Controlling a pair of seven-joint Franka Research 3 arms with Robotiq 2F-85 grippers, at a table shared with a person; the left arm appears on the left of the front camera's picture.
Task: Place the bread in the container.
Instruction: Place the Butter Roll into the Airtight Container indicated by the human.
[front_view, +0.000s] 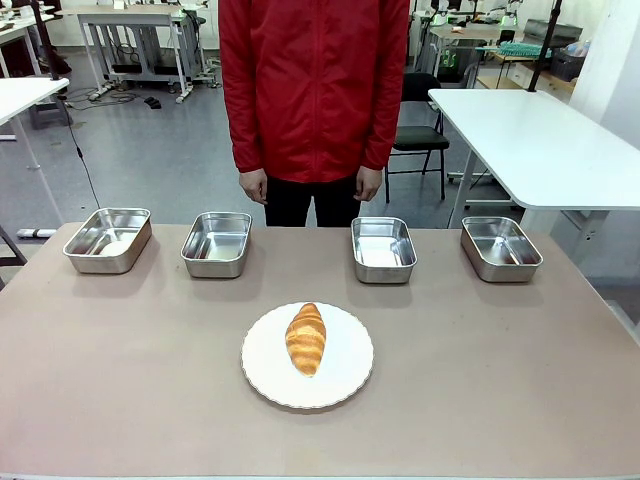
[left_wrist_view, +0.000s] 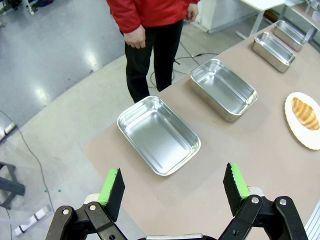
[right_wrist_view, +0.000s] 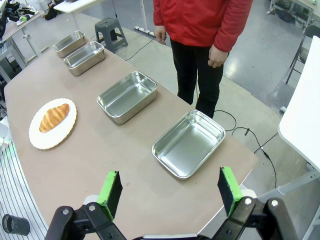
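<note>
On the table (front_view: 120, 400), near its middle, the bread (front_view: 306, 339) is seen lying on a round white plate (front_view: 345, 385). It is kept well apart from the four steel containers (front_view: 217, 243) that are lined up in a row along the far edge. The croissant's long axis is set almost straight from the robot's side to the person's side. One tapered end is pointed at the near edge and the other is aimed at the gap between the two middle containers. Its ridged back is turned upward. Behind the row, a person in a red jacket (front_view: 314, 90) is pictured standing at the far side, with hands (front_view: 253, 186) hung at the sides, clear of the table.

The left gripper (left_wrist_view: 173, 184) is held near the table's left end, its jaws spread wide and nothing caught between the green pads (left_wrist_view: 111, 186). The endmost container is framed just beyond them, and the bread is caught at that picture's right edge, on its plate. The right gripper (right_wrist_view: 171, 187) is held just as wide and unladen near the opposite end, where the nearest container is seen beyond its pads. The bread is glimpsed farther off on the plate, one tip turned toward the containers.
</note>
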